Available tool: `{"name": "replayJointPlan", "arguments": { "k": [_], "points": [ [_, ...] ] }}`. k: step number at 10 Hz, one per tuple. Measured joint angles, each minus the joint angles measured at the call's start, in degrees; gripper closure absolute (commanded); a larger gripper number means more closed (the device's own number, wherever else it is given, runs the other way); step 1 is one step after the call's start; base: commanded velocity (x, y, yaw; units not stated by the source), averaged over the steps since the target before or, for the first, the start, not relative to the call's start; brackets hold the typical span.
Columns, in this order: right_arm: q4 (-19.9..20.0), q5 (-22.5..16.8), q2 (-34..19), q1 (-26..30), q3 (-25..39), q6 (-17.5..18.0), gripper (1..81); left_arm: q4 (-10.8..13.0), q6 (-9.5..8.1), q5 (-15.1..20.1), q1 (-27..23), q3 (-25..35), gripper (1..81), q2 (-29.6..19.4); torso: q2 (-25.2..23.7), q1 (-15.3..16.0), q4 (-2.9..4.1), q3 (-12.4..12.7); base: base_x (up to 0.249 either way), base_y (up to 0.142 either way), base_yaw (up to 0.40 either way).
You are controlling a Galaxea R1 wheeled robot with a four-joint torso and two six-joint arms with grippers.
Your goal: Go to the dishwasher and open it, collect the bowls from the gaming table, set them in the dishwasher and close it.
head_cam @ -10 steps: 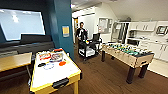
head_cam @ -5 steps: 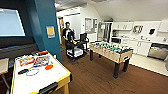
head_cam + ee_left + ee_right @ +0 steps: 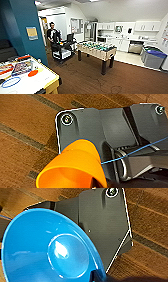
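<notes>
1. Close before the left wrist camera, over brown plank floor: orange bowl (image 3: 72, 166), tilted, its hollow turned partly away. The left gripper (image 3: 98, 182) reads as closed on its rim, where a dark piece overlaps the edge. The contact itself is cut off.
2. Close before the right wrist camera, over the same floor: blue bowl (image 3: 50, 248), hollow facing the camera. The right gripper (image 3: 98, 276) is judged clamped on its rim, and the grip is likewise cropped.
3. Far right of the head view, under the kitchen counter: dishwasher (image 3: 135, 46), steel-fronted. It is well apart from both bowls, ahead and to the robot's right, so the right arm is the nearer. Its door is closed.
4. Lower left, near the robot: gaming table (image 3: 51, 80), its white surface carrying flat boxes, an orange shape and a blue-rimmed oval, both unclear.
5. Between robot and kitchen: foosball table (image 3: 96, 50). To its left is a person (image 3: 51, 33) beside a cart.
</notes>
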Motion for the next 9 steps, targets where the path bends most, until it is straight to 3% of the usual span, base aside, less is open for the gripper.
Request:
{"name": "replayJointPlan", "arguments": {
  "k": [9],
  "points": [
    [0.0,0.0,0.0,0.0,0.0,0.0,81.1,0.0,0.13,-0.1,0.0,0.0,81.1,-0.3,0.0,0.0,0.0,0.0,0.0,0.0,-0.396]
  ]
}}
